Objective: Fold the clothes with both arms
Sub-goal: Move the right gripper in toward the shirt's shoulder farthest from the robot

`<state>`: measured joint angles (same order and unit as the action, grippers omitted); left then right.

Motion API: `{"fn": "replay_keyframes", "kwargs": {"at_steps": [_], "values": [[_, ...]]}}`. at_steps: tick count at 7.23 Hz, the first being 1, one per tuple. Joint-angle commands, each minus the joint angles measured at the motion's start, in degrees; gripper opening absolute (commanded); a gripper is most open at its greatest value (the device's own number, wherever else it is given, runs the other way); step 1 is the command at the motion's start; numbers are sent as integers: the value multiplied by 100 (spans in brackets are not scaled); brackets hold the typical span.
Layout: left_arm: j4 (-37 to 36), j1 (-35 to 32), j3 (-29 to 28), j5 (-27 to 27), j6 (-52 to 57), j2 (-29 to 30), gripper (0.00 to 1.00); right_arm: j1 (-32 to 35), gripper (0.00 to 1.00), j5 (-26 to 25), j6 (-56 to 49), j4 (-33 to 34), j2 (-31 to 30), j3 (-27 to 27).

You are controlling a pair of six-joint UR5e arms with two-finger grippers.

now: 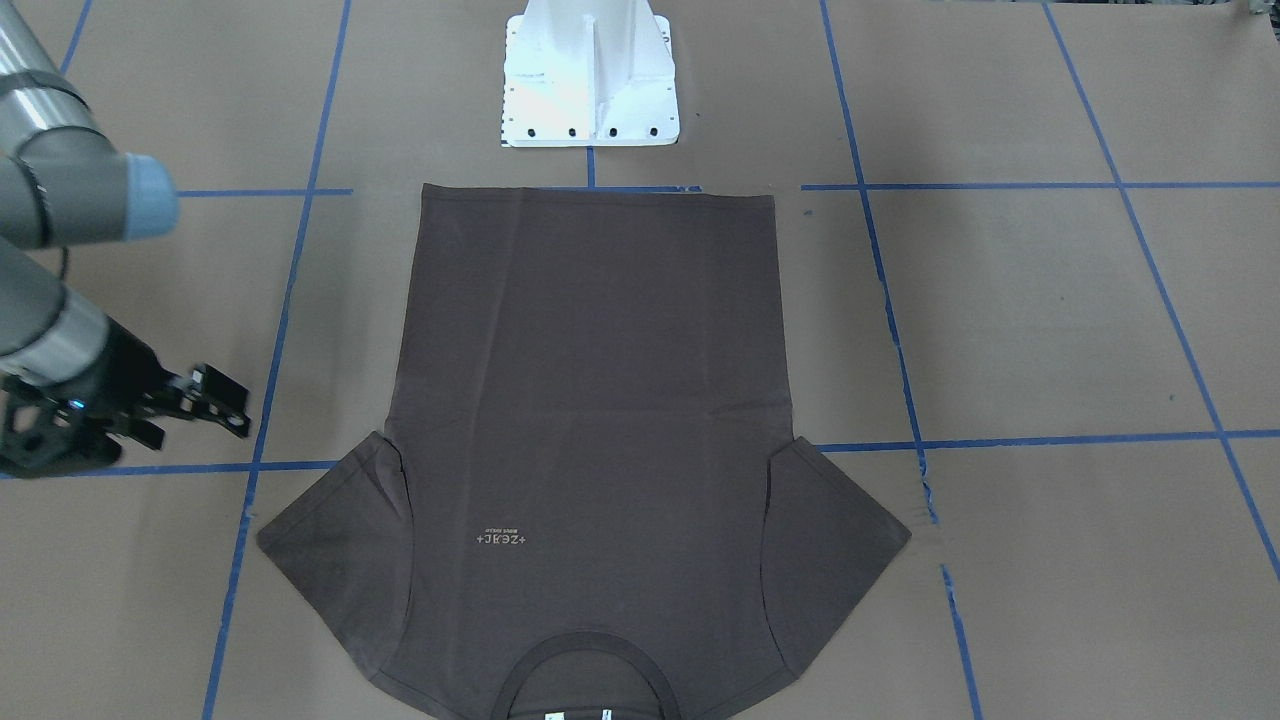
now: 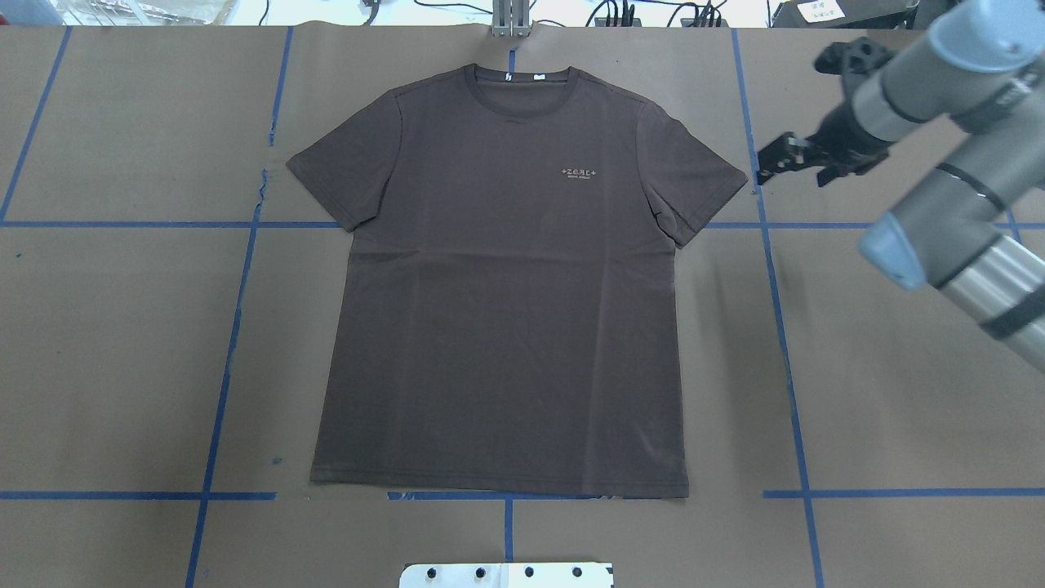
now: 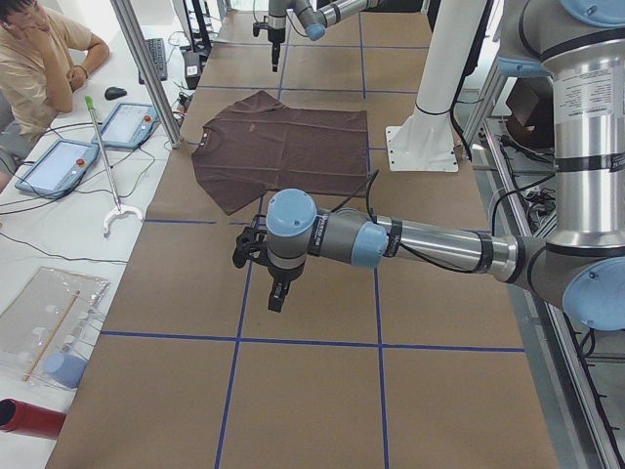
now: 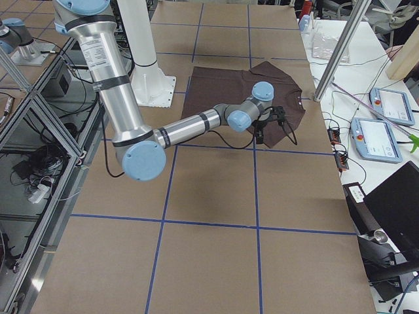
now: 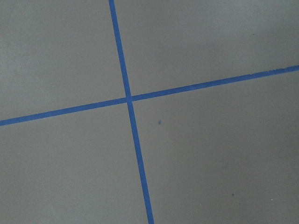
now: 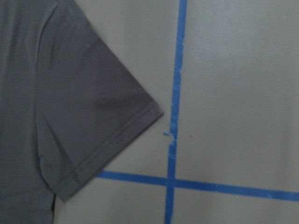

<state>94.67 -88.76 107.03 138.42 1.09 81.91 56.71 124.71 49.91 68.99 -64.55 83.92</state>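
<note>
On the robot's left, the left gripper (image 3: 276, 298) hung over bare table (image 2: 122, 343), well apart from the shirt (image 2: 498, 327). It showed only in the side view, so we could not tell whether its jaws were parted or closed, and its wrist camera saw just a cross of blue tape (image 5: 128, 99) on the table. In the middle, the shirt lay flat and face up, spread out whole. Its collar (image 2: 516, 88) was at the far edge of the table with white tags (image 2: 535, 76) inside it, its hem (image 2: 498, 490) was nearest the pedestal (image 2: 506, 574), and its sleeves (image 2: 335, 175) were out to the sides. The pale lettering (image 2: 580, 172) sat on the chest, toward the right. Further right, the right gripper (image 2: 766, 166) hovered just beside the tip of the right-hand sleeve (image 2: 698, 175), above a tape line, holding nothing. Its jaws seemed parted, though they showed too small for us to be sure. Its wrist camera looked down on that sleeve's edge and the tape just beside it.
</note>
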Motion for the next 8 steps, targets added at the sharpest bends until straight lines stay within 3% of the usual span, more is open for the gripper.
{"fn": "replay_keyframes", "kwargs": {"at_steps": [1, 2, 6, 8], "values": [[8, 8, 98, 80, -12, -26, 100, -134, 88, -550, 1068, -305, 750, -1172], [17, 8, 99, 80, -12, -26, 100, -134, 83, -596, 1570, -603, 994, -1628], [34, -1, 99, 202, -12, -26, 100, -239, 79, -605, 1549, -624, 962, -1914], [34, -1, 99, 203, -12, -26, 100, -275, 72, -605, 1540, -633, 979, -2002]]}}
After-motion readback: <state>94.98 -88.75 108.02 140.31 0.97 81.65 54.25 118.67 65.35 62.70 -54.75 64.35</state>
